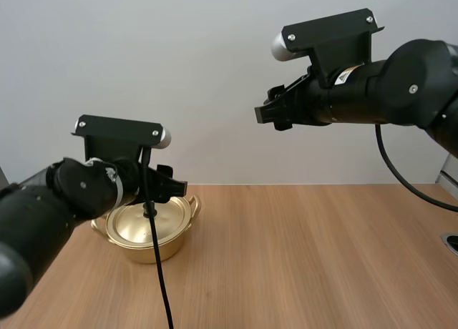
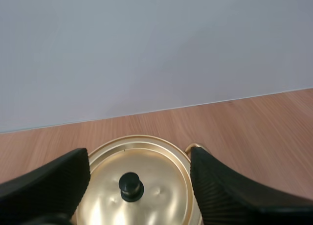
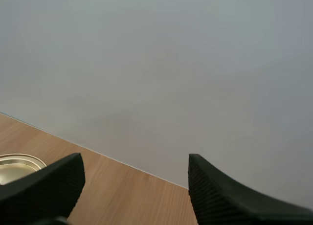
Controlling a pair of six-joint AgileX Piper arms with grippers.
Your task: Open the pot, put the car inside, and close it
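A gold pot (image 1: 152, 232) stands on the left of the wooden table (image 1: 308, 257) with its lid (image 2: 146, 161) on. The lid's black knob (image 2: 131, 186) lies between my left gripper's fingers (image 2: 54, 178), a little below them. My left gripper (image 2: 139, 159) is open and hovers just over the pot, holding nothing; the high view shows it (image 1: 174, 187) above the pot's rim. My right gripper (image 1: 267, 115) hangs high over the middle of the table, far from the pot. It is open (image 3: 134, 161) and holds nothing, with the pot's rim (image 3: 17, 164) beyond one finger.
The table's wood runs bare from the pot to the right side. A pale wall stands behind its far edge (image 1: 322, 184). A dark round fitting (image 1: 452, 242) sits at the table's right edge.
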